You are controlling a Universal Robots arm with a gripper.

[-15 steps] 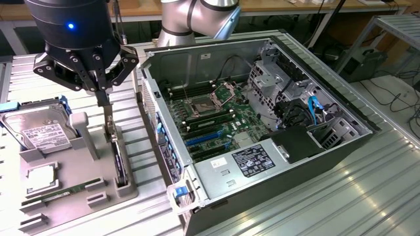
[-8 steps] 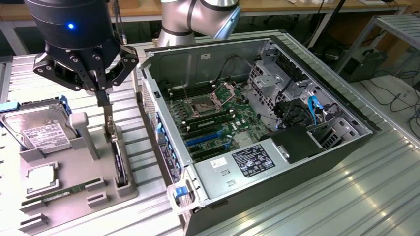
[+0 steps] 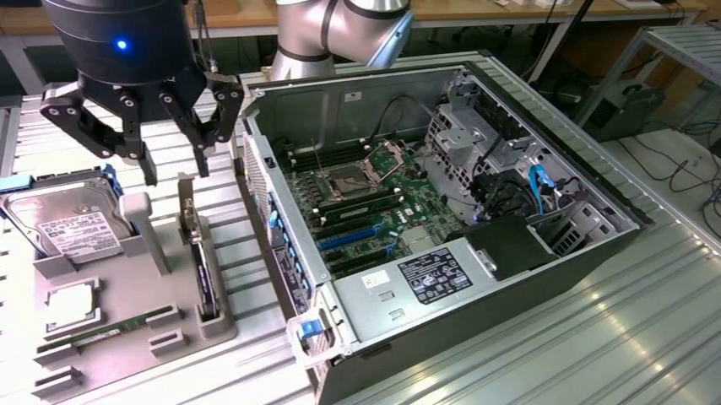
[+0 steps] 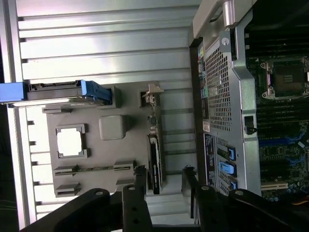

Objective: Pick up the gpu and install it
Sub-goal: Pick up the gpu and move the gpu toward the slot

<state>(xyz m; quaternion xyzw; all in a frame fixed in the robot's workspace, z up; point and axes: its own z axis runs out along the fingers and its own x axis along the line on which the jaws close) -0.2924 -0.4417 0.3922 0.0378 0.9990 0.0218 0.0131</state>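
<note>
Gripper (image 3: 177,175) poised over the gpu (image 3: 203,268) in its grey tray (image 3: 147,287).
We see the fingers spread wide and holding nothing, above the gpu without touching it. The gpu stands on edge in a slot along the tray side nearest the open computer case (image 3: 338,101); a hard drive (image 3: 67,224) sits at the tray's far side.

gpu (image 3: 203,261) on edge in tray (image 3: 135,295), case (image 3: 338,110) to exterior view's right, end effector (image 3: 177,173) apparently above
</note>
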